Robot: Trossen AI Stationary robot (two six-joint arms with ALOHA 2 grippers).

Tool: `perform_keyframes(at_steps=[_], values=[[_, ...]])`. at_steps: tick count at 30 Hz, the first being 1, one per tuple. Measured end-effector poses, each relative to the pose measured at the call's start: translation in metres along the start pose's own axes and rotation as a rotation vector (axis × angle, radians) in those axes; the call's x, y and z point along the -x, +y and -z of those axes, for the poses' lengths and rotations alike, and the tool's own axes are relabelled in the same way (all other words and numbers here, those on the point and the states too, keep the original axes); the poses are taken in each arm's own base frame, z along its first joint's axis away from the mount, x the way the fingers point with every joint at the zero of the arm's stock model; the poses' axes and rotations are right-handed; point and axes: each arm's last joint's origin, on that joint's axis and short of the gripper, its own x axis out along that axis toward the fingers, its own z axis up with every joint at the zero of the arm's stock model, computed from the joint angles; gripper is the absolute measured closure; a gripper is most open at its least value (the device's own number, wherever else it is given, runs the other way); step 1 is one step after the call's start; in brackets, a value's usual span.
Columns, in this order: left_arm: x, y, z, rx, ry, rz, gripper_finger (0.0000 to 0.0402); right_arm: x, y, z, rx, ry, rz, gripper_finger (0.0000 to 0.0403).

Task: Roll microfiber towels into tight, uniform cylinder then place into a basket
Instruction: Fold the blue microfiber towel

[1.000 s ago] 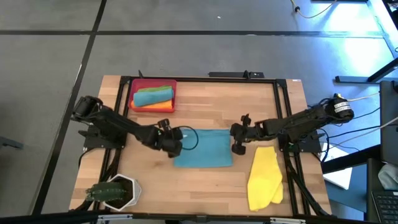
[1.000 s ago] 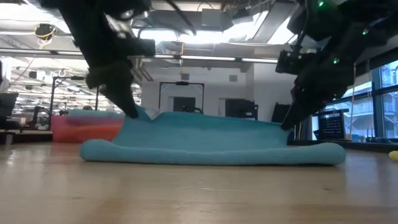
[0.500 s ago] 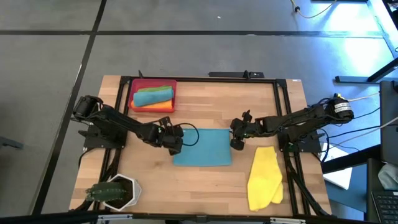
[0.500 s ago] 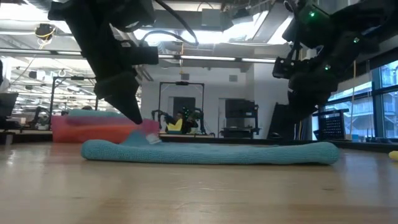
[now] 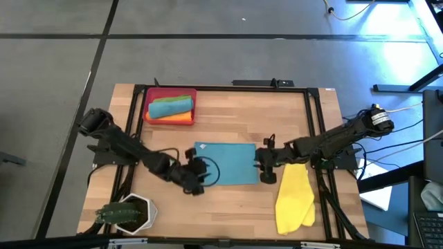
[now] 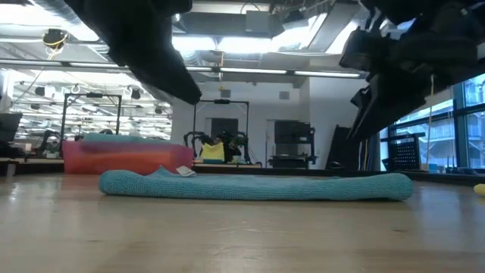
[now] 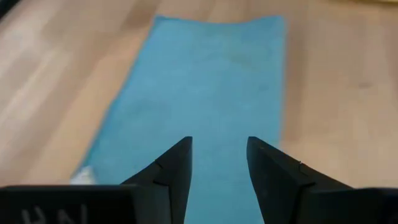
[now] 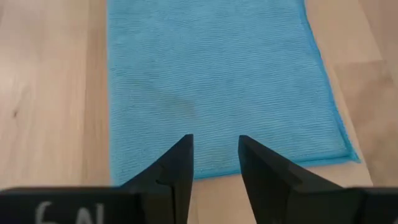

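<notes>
Towel point(image 5: 225, 164), teal, lies flat mid-table, spread in a broad rectangle, between both grippers. Left gripper point(image 5: 196, 177) at its near-left corner, right gripper point(image 5: 266, 169) at its near-right edge; both hover with fingers parted, holding nothing. Basket point(image 5: 149, 104) at far-left corner holds teal roll on orange. Yellow towel point(image 5: 294, 200) waits near right. Advice: drop both grippers level onto same near edge, pinch evenly, roll straight away, keep tension equal so cylinder ends stay flush.

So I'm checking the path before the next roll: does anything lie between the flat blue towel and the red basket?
Nothing visible does. Bare wood lies between the blue towel and the basket, which already holds rolled towels.
</notes>
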Motion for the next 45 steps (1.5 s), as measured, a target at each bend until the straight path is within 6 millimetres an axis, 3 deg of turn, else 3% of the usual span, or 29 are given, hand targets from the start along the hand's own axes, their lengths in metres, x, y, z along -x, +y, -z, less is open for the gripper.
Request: perform_keyframes(at_steps=[5, 10, 22, 26, 36, 45], values=[[0.001, -0.027, 0.014, 0.035, -0.022, 0.079, 0.0259, 0.0, -0.001, 0.0, -0.006, -0.037, 0.106, 0.0273], [-0.002, -0.044, 0.033, 0.014, 0.019, 0.098, 0.0259, -0.003, -0.018, 0.001, -0.011, -0.05, 0.237, 0.0273], [-0.015, -0.06, 0.061, 0.126, 0.191, 0.183, 0.026, -0.011, -0.063, -0.001, -0.12, -0.009, 0.301, 0.0273], [-0.019, -0.058, 0.069, 0.111, 0.271, 0.187, 0.026, -0.019, -0.07, 0.001, -0.107, 0.049, 0.23, 0.0287], [-0.024, -0.039, 0.071, 0.102, 0.372, 0.061, 0.026, -0.05, -0.074, 0.016, -0.082, 0.191, 0.193, 0.0387], [-0.032, -0.02, 0.069, -0.035, 0.378, -0.066, 0.026, -0.041, -0.051, 0.026, -0.109, 0.295, 0.086, 0.0393]])
